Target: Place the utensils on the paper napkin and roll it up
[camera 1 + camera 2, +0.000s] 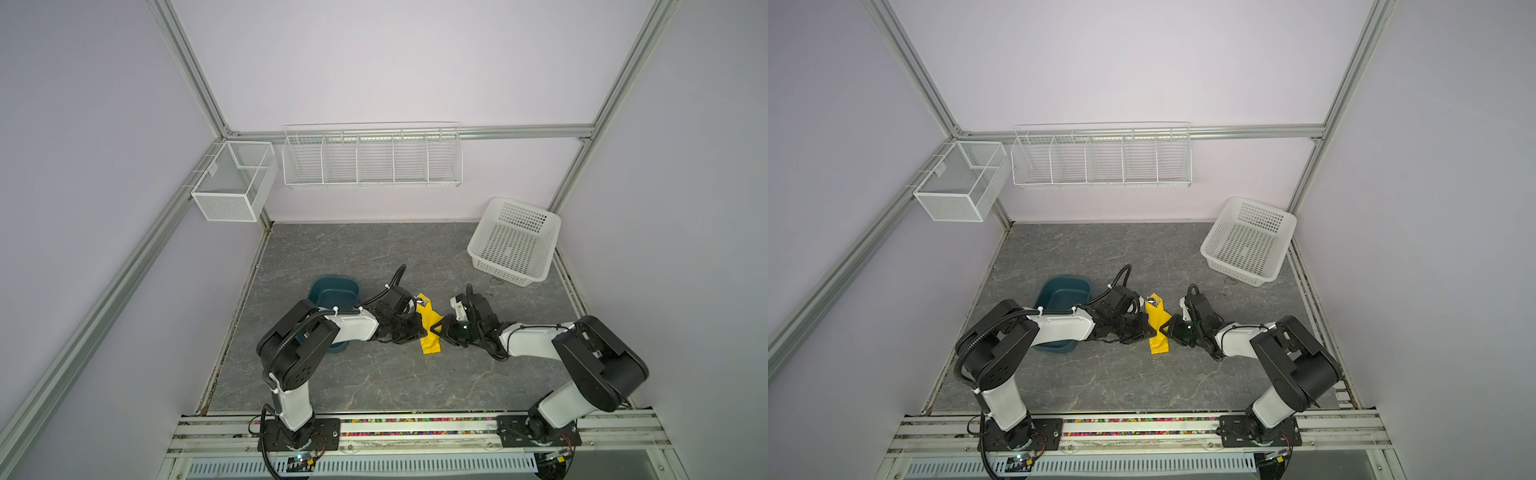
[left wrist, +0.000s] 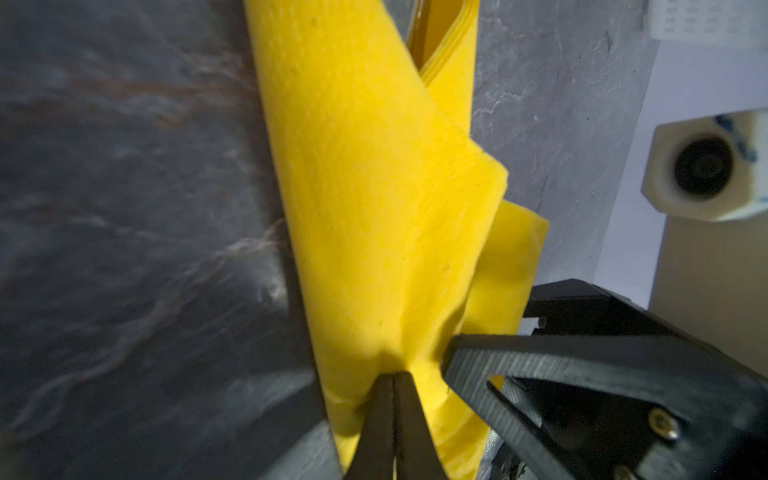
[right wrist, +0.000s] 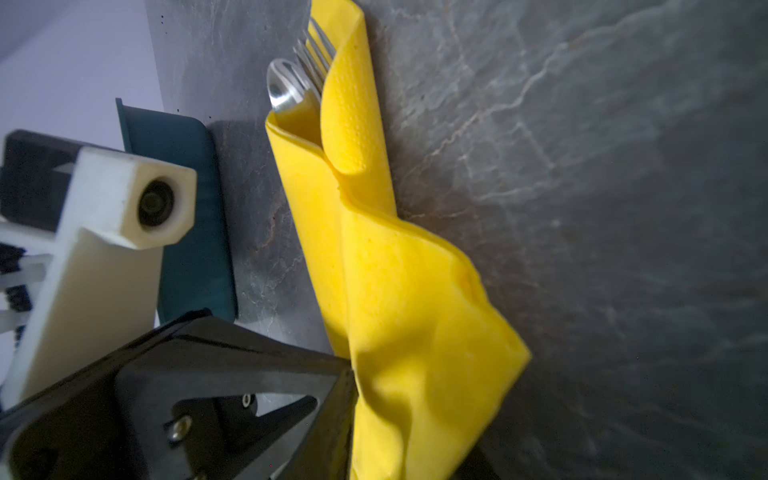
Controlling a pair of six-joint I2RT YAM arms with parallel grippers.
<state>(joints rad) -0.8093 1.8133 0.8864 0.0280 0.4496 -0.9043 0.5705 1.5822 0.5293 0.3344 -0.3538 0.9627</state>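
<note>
Nearly there — our left gripper [image 2: 391, 376] pinches a fold of the bright yellow paper napkin [image 1: 428, 318], a narrow bundle in mid-scene; whether the right gripper [image 1: 438, 328] grips it we cannot tell. Slim silver metal utensils [image 3: 299, 75] poke from its far end — only tightening looks left.

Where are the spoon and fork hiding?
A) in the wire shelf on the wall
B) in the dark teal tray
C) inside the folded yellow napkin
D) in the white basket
C: in the right wrist view the spoon and the fork poke out of one end of the folded yellow napkin.
</note>
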